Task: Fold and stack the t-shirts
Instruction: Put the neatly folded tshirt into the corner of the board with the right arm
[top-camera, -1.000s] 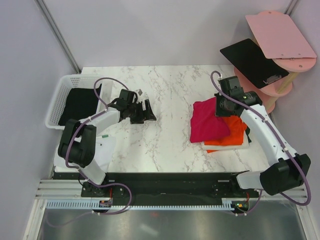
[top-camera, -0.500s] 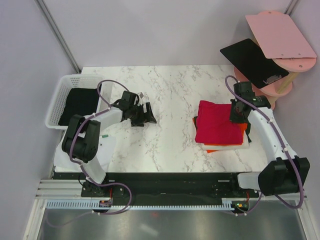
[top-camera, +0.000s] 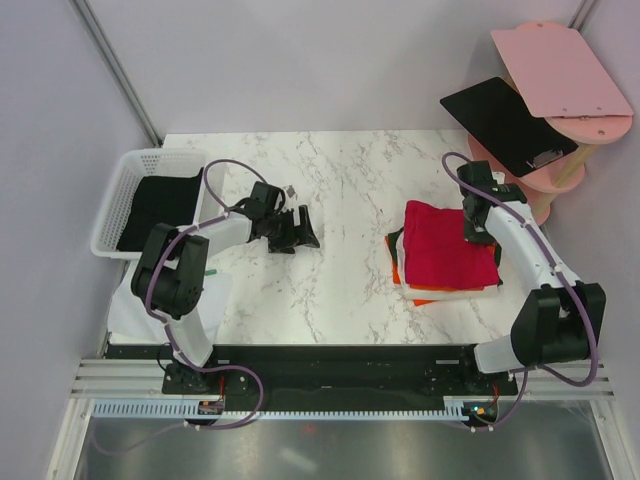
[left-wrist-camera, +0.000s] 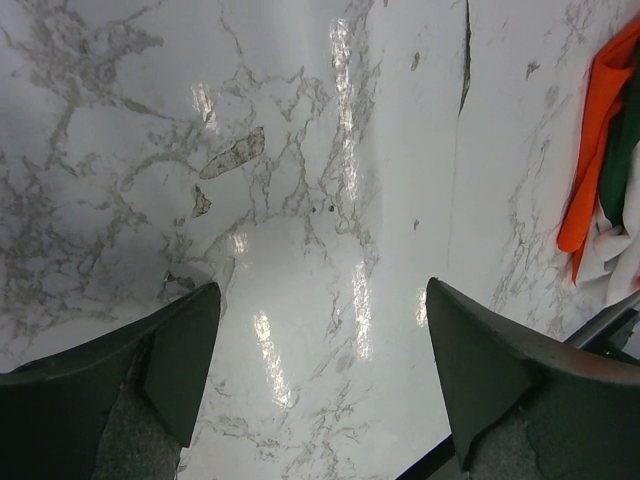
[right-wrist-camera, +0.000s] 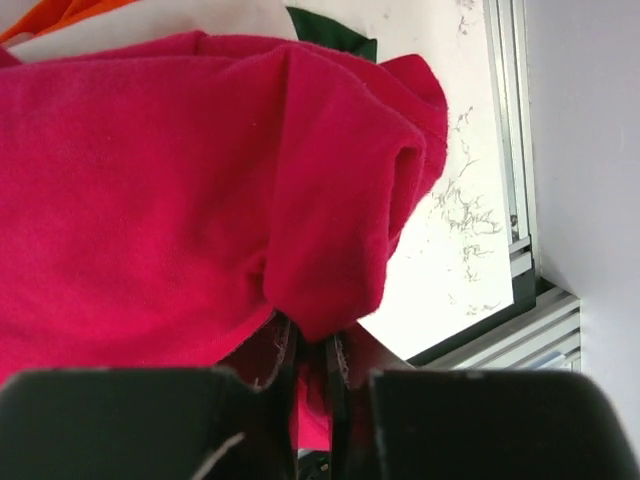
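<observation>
Pinching a fold of the crimson red cloth t-shirt (right-wrist-camera: 150, 180), the right end effector (right-wrist-camera: 310, 352) has its fingers narrow on the fabric, near the shirt's far right corner. That shirt lies folded on top of a pile showing bright orange-red cloth (left-wrist-camera: 592, 150), on the right side of the white marble desk (top-camera: 350, 180). The left end effector (left-wrist-camera: 320, 340) hangs spread wide over bare marble, holding nothing. A black garment (top-camera: 160, 205), probably another shirt, sits in the white plastic mesh basket (top-camera: 112, 215).
</observation>
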